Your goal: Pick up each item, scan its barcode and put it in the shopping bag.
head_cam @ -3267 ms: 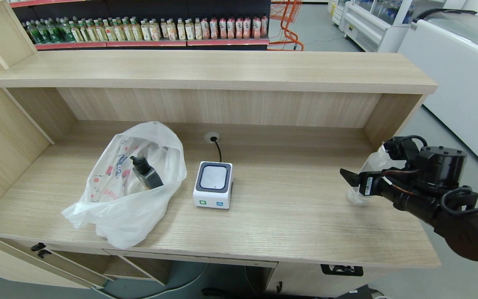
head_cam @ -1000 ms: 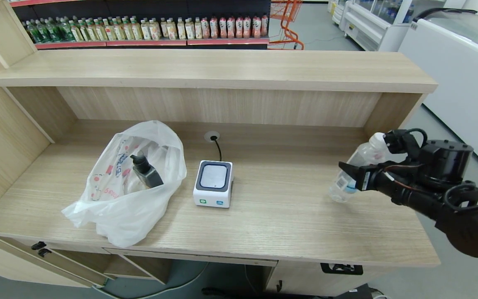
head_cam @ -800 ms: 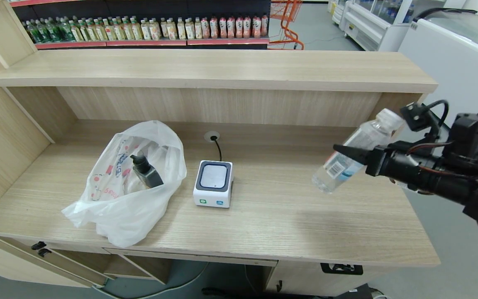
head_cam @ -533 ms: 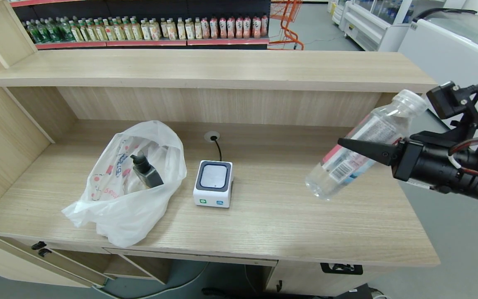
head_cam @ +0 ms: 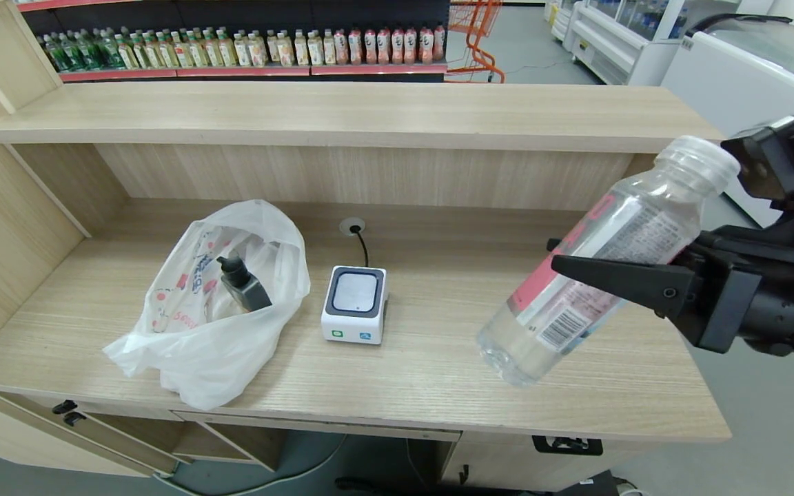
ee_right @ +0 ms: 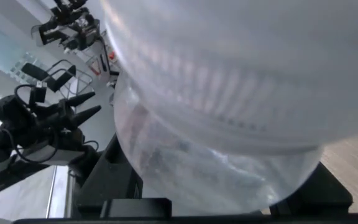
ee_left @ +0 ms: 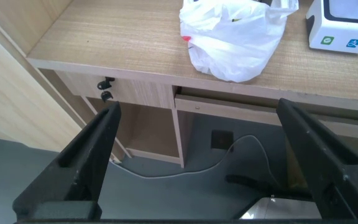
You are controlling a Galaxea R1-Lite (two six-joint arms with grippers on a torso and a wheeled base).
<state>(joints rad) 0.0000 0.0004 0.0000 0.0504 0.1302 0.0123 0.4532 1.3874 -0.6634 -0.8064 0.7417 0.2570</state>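
We are holding one clear bottle [head_cam: 635,220] tilted above the right of the bench [head_cam: 438,372], the right jaws clamping its labelled middle. It is looking light, thin-walled and slick, so we are judging a mid-body grip safest, without squeezing hard. One scanner [head_cam: 355,305] is sitting well apart, with one bag [head_cam: 211,344] to its left carrying one dark pump bottle [head_cam: 242,286]. The left jaws are hanging apart in front of the bench

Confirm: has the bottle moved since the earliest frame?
Yes. The bottle, clamped in the right gripper, has lifted off the counter and shifted back toward us.
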